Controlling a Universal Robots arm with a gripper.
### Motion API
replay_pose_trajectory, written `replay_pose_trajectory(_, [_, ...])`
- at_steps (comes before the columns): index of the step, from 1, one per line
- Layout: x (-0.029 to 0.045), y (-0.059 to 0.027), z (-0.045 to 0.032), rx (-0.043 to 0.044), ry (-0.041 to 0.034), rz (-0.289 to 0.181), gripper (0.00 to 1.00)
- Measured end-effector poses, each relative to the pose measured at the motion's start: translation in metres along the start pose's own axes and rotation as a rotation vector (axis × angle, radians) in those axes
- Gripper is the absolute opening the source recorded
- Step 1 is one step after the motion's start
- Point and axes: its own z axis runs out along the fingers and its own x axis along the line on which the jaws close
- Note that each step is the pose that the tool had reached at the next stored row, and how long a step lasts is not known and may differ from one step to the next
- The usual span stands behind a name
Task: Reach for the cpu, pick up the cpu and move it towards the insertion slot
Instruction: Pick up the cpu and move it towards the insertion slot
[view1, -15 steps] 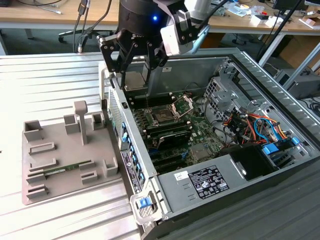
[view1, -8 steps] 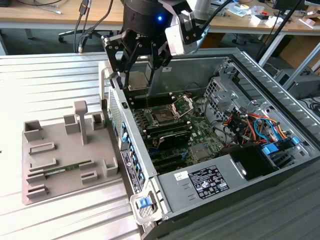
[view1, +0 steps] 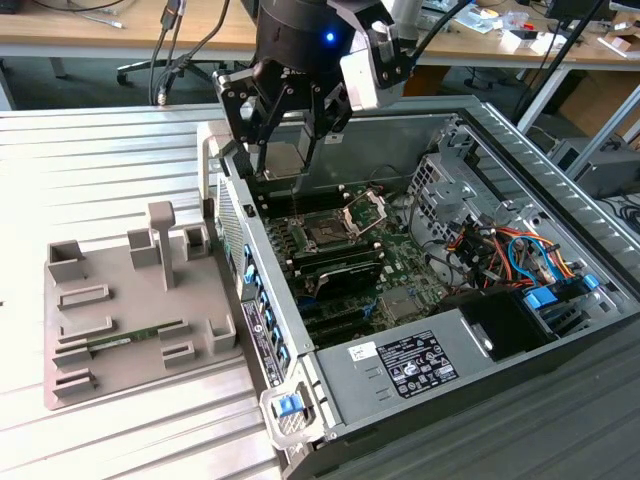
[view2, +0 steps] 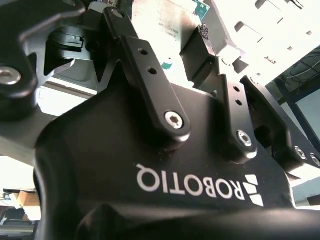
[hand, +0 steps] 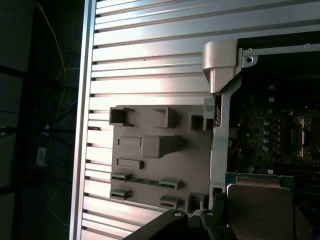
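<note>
My gripper (view1: 284, 170) hangs over the back corner of the open computer case, shut on the cpu (view1: 283, 160), a flat silvery square held level between the black fingers (view1: 258, 165). In the second wrist view the cpu (view2: 161, 24) sits clamped between the two fingers (view2: 142, 52). In the first wrist view the cpu (hand: 260, 210) shows its pale face with a green rim. The insertion slot (view1: 328, 233), a dark square socket in a silver frame with its bracket raised, lies on the motherboard below the gripper and toward the exterior view's right.
A grey fixture plate (view1: 70, 375) with posts and a green memory stick (view1: 130, 340) lies at the exterior view's left on the ribbed metal table (view1: 90, 170). The case wall (view1: 255, 300) stands between them. Cables and a blue drive bay (view1: 550, 300) fill the case's far side.
</note>
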Motion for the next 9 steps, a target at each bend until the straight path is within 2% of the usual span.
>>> replay_pose_trajectory(9, [-0.0083,-0.0006,0.0,0.0,0.0,0.0,0.55])
